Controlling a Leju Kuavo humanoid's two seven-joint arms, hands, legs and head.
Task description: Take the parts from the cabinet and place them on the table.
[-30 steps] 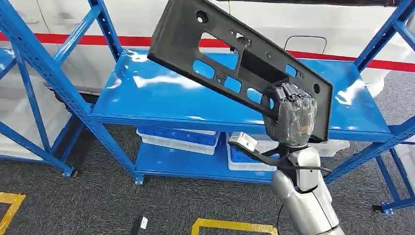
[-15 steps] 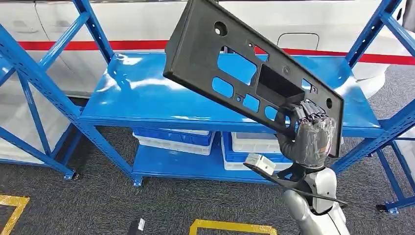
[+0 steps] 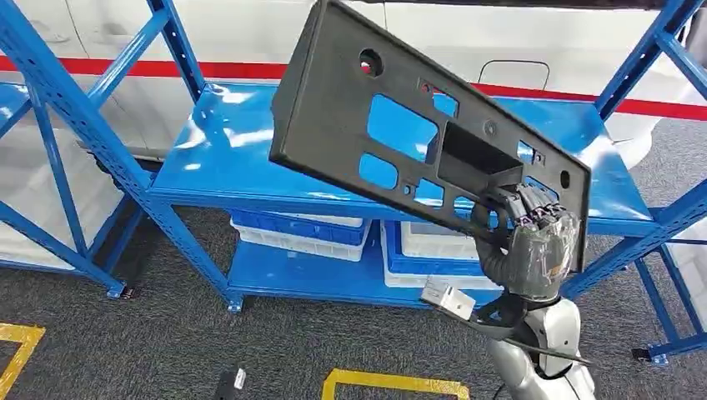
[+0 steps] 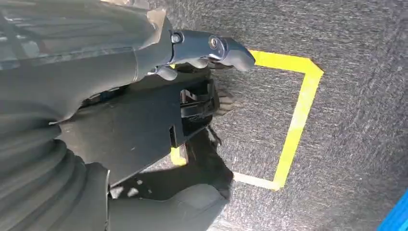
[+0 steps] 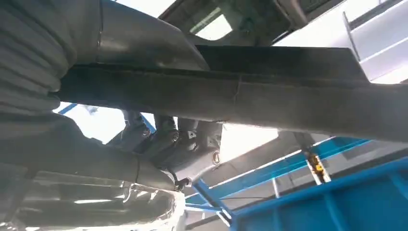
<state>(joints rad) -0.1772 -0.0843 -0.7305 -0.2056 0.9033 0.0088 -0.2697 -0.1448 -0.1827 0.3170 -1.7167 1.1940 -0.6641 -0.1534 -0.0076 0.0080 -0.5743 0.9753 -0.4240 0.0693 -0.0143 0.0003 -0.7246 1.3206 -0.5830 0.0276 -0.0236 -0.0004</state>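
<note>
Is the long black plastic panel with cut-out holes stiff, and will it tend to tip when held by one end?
The black plastic panel probably is stiff: it juts out straight, without sagging, from the right hand gripping one end. It likely is light, given its many openings. Held so far off-centre, it may twist or tip in the grip.

A long black plastic panel, pierced with rectangular cutouts and small round holes, hangs tilted in the air in front of the blue shelf, its upper end toward the shelf's left side. The right hand grips its lower end, fingers hooked through a cutout.
</note>
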